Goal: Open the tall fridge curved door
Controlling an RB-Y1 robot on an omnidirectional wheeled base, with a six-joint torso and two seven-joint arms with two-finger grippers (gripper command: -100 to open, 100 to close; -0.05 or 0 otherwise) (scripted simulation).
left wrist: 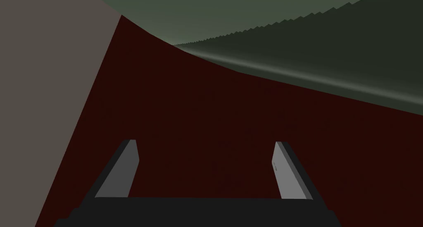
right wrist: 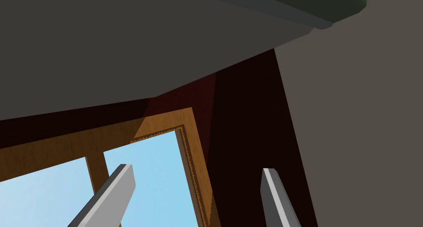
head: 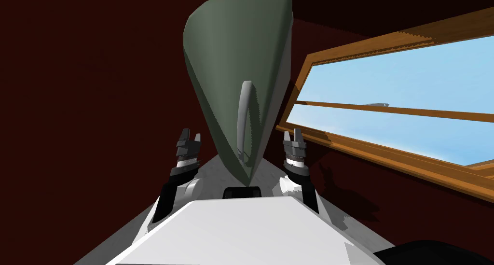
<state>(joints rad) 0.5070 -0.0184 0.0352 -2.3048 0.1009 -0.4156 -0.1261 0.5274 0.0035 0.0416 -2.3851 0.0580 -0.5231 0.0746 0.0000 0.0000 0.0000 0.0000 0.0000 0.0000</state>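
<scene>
Before the tall fridge [head: 231, 59], the left gripper [head: 190, 134] is raised at the appliance's left flank, its two blade fingers [left wrist: 120, 170] spread wide and released. In the left wrist view they point at a dark red wall [left wrist: 206, 113], with the fridge's green curved surface sweeping past beyond them and a strip of grey ceiling [left wrist: 41, 71] to one side. The right gripper [head: 291, 132] is held at matching height on the fridge's other flank, likewise unclenched, its fingers [right wrist: 111, 199] standing well apart below the cabinet's plain grey side. Between the two hands rises the curved grey-green door, narrowing toward the floor in the head camera's wide lens. Its long, pale grey handle [head: 246, 112] runs upright down the door's lower middle, apart from both grippers and touched by neither. To the robot's right, a wood-framed window [head: 386, 83] shows blue sky against the red wall.
</scene>
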